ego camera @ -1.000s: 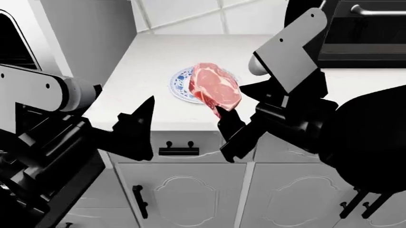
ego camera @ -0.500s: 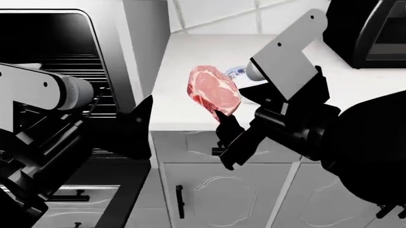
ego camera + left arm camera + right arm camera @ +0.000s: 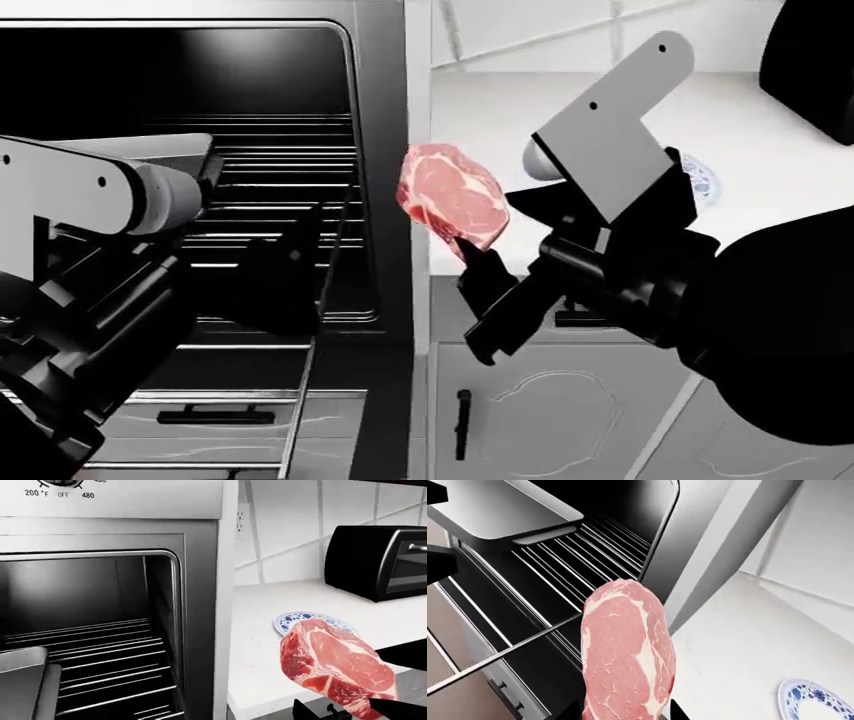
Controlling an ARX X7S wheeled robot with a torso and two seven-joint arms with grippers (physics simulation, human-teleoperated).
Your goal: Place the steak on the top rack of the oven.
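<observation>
While the right gripper [image 3: 470, 252] is pinching its lower edge, the steak [image 3: 453, 195] is hanging upright in the air, clear of every surface, just right of the oven [image 3: 384, 150] frame and near the left edge of the white counter [image 3: 534, 110]. In the right wrist view the meat [image 3: 627, 655] is standing on end between the black fingertips, its marbled face showing, with the wire racks lying behind it. The top rack [image 3: 274, 122] is sitting inside the dark cavity to the left of the steak, and a grey baking tray [image 3: 514, 510] is resting on the racks farther left. The left gripper [image 3: 300, 265] is hovering in front of the oven opening, carrying nothing; its dark fingers are blending into the cavity, so I cannot tell whether they are spread or pressed together. A blue-and-white plate [image 3: 297, 621] is lying on the counter just behind the steak in the left wrist view, and a small black countertop oven [image 3: 377, 560] is standing farther right against the tiled wall [image 3: 287, 525].
</observation>
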